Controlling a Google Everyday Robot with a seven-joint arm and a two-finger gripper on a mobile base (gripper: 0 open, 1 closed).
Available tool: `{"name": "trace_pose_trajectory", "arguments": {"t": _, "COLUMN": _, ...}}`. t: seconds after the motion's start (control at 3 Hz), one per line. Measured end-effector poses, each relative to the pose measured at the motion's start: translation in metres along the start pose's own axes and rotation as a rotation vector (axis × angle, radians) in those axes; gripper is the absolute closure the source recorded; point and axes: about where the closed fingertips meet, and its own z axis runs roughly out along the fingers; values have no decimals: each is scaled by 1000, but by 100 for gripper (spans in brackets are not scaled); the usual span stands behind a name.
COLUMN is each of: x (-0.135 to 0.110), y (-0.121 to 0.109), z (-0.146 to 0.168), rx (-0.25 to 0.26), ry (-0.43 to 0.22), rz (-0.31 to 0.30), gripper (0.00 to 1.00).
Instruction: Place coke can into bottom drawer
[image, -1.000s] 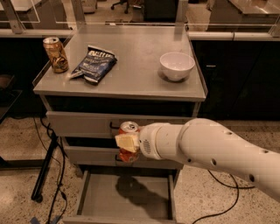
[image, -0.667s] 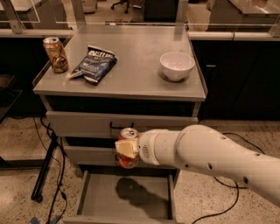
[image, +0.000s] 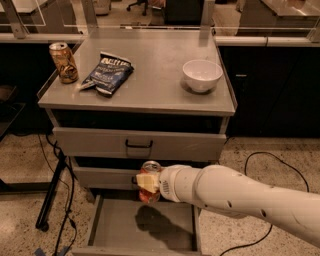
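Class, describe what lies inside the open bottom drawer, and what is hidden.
The shallow grey metal bottom drawer shows only bare floor and a shadow. The two-finger gripper, shut on the small red coke can above it, hides its back edge.

Shining warm and dim from overhead, brightening the cabinet top (image: 150, 75) and the white bowl (image: 202, 75). Throwing a dark shadow into the bottom drawer (image: 115, 225), right under the gripper (image: 148, 182) clasping the coke can (image: 151, 167) above it.
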Motion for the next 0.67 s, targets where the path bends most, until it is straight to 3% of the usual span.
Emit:
{"name": "trace_pose_trajectory", "arguments": {"t": 0.33, "x": 36, "y": -4, "z": 16, "rx": 17, "ry": 53, "rz": 47, "gripper": 100}}
{"name": "trace_pose_trajectory", "arguments": {"t": 0.67, "x": 94, "y": -23, "z": 50, "rx": 62, "ry": 112, "rz": 120, "gripper": 100}}
